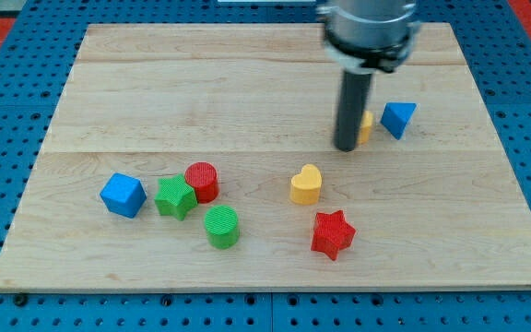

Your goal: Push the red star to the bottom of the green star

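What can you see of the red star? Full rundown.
The red star is a small chunky star-shaped block, matte red with fine ridged lines like printed plastic. It lies flat on the wooden board, towards the view's bottom, right of centre. Nothing touches it: the yellow heart sits just above it and to its left with a gap, the green cylinder further left. My tip is well above it.

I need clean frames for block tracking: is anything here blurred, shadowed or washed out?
Camera view: the blocks are sharp, the red star and green star with soft, short shadows; lighting is even, with no glare on the board; my tip hides part of a yellow block.
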Action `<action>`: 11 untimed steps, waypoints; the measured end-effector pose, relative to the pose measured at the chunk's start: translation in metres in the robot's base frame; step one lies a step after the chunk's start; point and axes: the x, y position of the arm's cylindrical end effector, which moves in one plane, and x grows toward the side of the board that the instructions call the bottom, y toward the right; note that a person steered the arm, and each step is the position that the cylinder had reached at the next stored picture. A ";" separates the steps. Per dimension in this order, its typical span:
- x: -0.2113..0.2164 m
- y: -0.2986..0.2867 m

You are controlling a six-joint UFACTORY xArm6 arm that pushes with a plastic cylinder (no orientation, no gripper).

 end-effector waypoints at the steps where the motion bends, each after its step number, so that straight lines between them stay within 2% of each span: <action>1: 0.040 0.010; 2: 0.104 0.031; 3: 0.163 0.024; 5: 0.075 -0.168; 7: 0.089 -0.135; 9: 0.127 -0.090; 10: 0.117 -0.187; 11: 0.112 -0.236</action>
